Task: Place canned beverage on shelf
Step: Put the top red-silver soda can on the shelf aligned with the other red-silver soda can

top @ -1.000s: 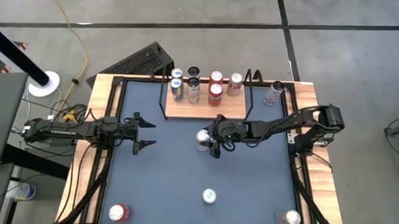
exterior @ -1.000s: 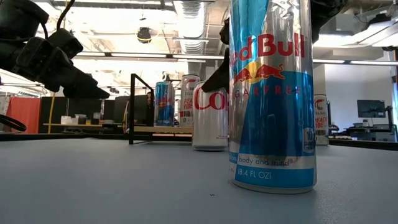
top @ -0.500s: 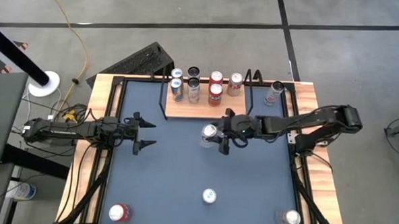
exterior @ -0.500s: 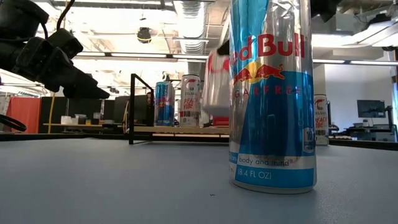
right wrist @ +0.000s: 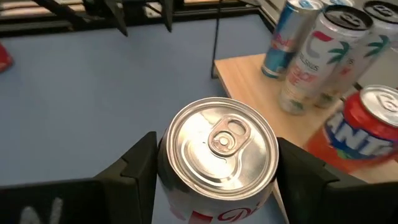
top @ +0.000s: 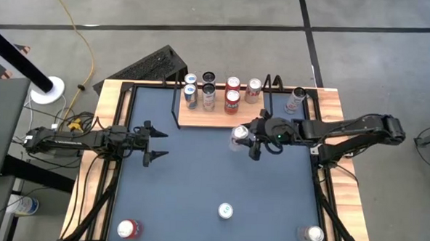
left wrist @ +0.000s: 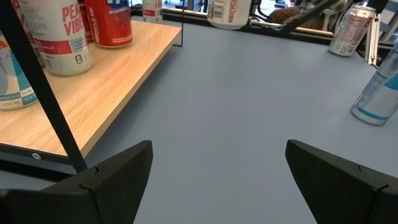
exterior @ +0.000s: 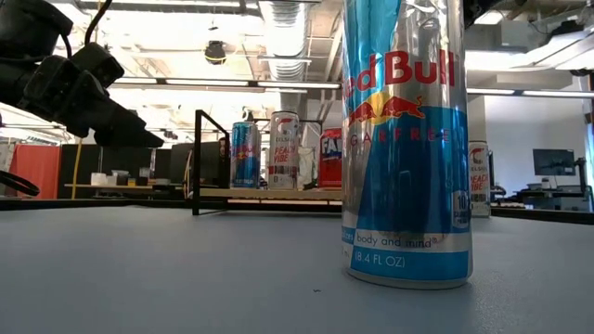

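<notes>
1. Right gripper (top: 245, 138): clamped on a silver-topped can (right wrist: 214, 155), 1 finger on each side of it. The can is held upright near the front edge of the shelf (top: 200, 118); whether it touches the board cannot be told. Red script shows low on its side, too little to read.
2. Left gripper (top: 154, 141): fingers spread apart, nothing between them, hanging over the left part of the blue table (top: 175, 191), well apart from the cans.
3. Shelf, left wrist view: light-wood board with black wire side frames. A pale can (left wrist: 62, 34) reads "PEA… VIBE…"; beside it stands a red can (left wrist: 111, 23).
4. Shelf, right wrist view: a blue-and-silver can (right wrist: 285, 38), a white can with palm-tree print (right wrist: 314, 59), and an orange can (right wrist: 354, 140) with partial letters "ANTA".
5. Low view: closest to the camera stands a tall blue-and-silver can (exterior: 404, 139) reading "Red Bull", "SUGARFREE" and "8.4 FL OZ".
6. High view, table front: 1 can at centre (top: 225, 210), a red can at the left corner (top: 127, 228), a silver can at the right corner (top: 312, 234).
7. High view: 1 more can (top: 296, 99) stands just right of the shelf frame.
</notes>
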